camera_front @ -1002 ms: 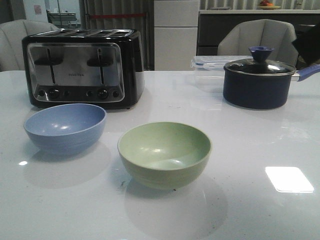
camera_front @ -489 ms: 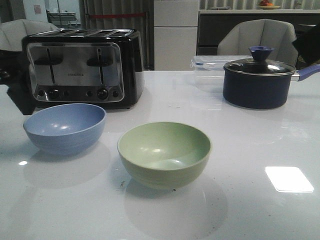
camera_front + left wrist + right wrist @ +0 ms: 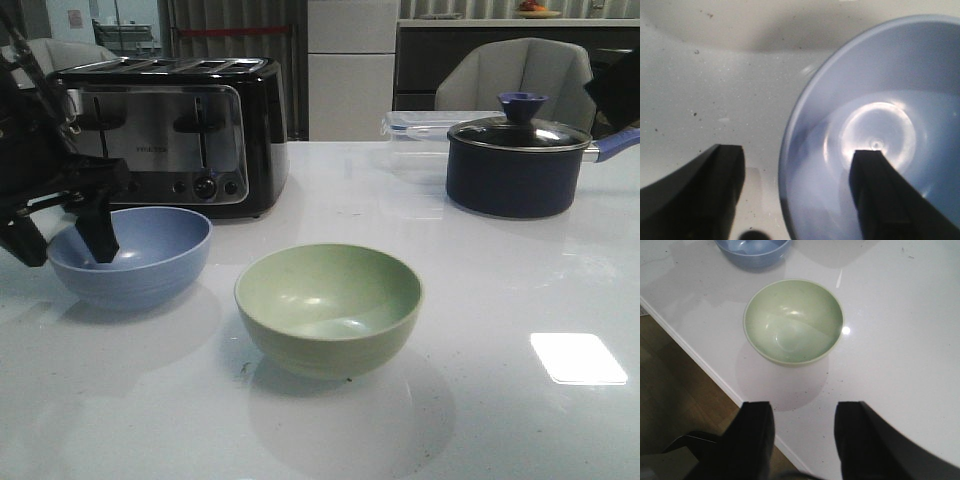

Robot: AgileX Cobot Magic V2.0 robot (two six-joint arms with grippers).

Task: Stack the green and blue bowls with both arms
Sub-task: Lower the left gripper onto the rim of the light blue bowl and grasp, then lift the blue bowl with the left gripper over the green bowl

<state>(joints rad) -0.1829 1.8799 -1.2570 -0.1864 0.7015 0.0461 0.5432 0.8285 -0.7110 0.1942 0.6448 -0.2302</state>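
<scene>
On the white table (image 3: 480,300), front-left, sits the blue bowl (image 3: 130,255), upright, w/ the toaster (image 3: 165,135) just behind it. The left end effector (image 3: 62,243) is at this bowl, fingers spread open: one finger (image 3: 98,238) dips inside the bowl near its left wall, the other (image 3: 22,240) hangs outside, so the rim sits between them. Can't tell if either finger touches the bowl. Left wrist cam agrees: one finger (image 3: 890,195) over the bowl's inside, the other (image 3: 700,195) over bare table, w/ the rim of the blue bowl (image 3: 790,165) in the gap, not clamped. The green bowl (image 3: 328,308) stands upright near the table's middle, to the right of the blue one and nearer the front edge, apart from it, nothing inside. Right wrist cam looks down on the green bowl (image 3: 793,321) w/ part of the blue bowl (image 3: 752,252) beyond it; the right end effector (image 3: 804,440) is open, both fingers well short of the green bowl, above the table edge, holding nothing. This end effector is only partly visible in front view, at the far right edge. Far right at the back: a navy pot (image 3: 515,160) w/ glass lid, and a clear container (image 3: 420,128) just behind it.
</scene>
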